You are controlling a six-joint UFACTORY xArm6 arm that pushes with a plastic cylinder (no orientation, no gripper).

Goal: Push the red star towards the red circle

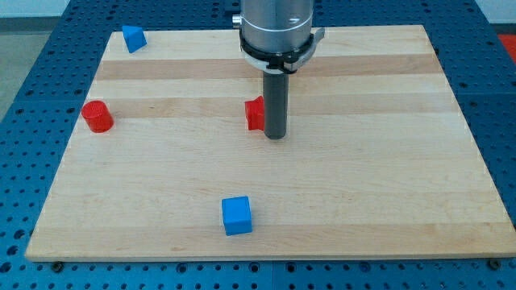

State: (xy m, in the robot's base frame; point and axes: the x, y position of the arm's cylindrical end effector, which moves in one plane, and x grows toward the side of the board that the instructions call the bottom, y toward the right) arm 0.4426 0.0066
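The red star (255,113) lies near the middle of the wooden board (363,177), partly hidden behind my rod. My tip (276,136) rests on the board right against the star's right side, a little toward the view's bottom. The red circle (97,117), a short cylinder, stands near the board's left edge, roughly level with the star and far to its left.
A blue cube (237,215) sits near the board's bottom edge, below the star. A blue wedge-shaped block (133,38) lies at the board's top left corner. The board rests on a blue perforated table (32,56).
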